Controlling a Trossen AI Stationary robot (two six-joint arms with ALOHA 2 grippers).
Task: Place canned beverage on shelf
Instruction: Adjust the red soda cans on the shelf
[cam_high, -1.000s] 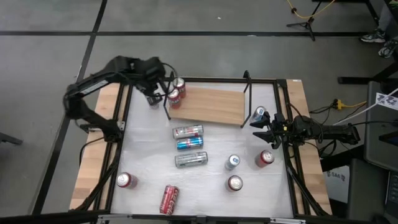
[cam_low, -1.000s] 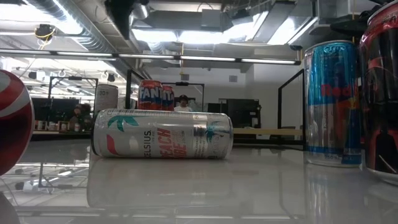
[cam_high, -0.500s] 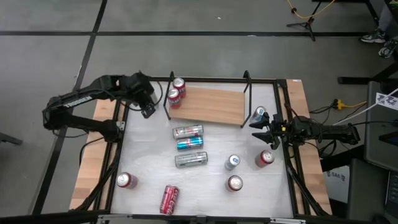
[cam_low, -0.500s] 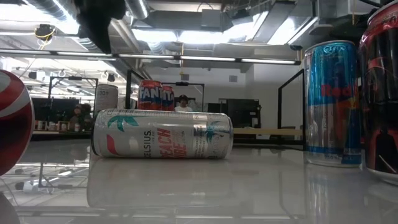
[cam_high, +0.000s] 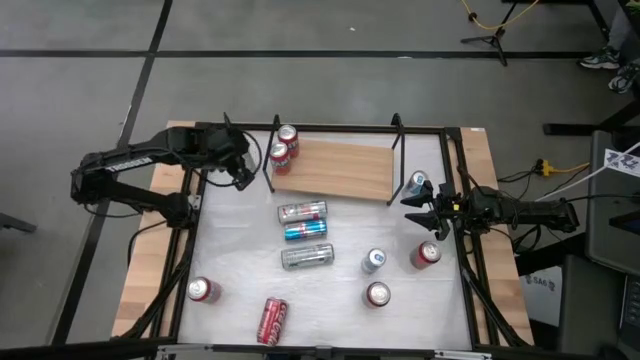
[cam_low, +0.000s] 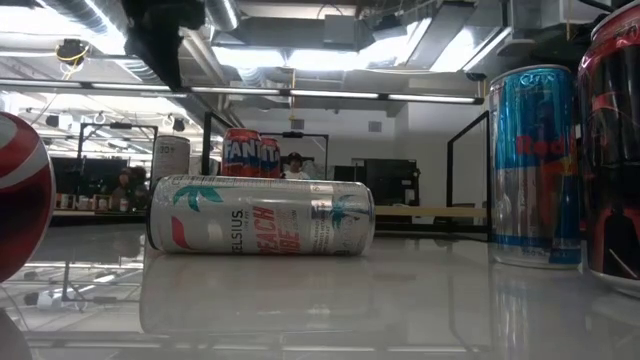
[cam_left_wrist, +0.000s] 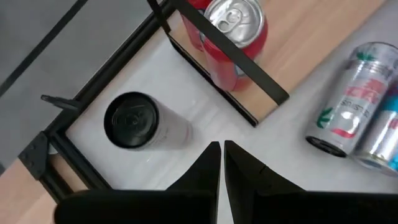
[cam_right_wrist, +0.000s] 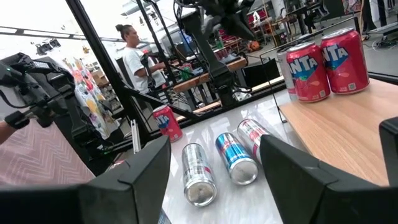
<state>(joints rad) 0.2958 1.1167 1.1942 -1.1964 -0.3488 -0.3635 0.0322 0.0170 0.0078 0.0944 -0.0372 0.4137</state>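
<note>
With left gripper (cam_high: 240, 172) pinched together, empty, beside shelf (cam_high: 340, 170) end holding two red cans (cam_high: 280, 154): risks clipping bracket (cam_left_wrist: 224, 59) or toppling pale can (cam_left_wrist: 140, 121) underneath. Right gripper (cam_high: 418, 210) apart, idle at right edge.

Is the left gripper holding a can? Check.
No. The left gripper is shut on nothing; the nearest can stands apart beside the shelf.

A robotics lab or workshop. Behind the white bench (cam_low: 320, 300) run exposed ceiling ducts (cam_low: 110, 30) and strip lights (cam_low: 330, 97), with more black-framed rigs (cam_right_wrist: 205, 56) and a person (cam_right_wrist: 134, 59) standing among them.
</note>
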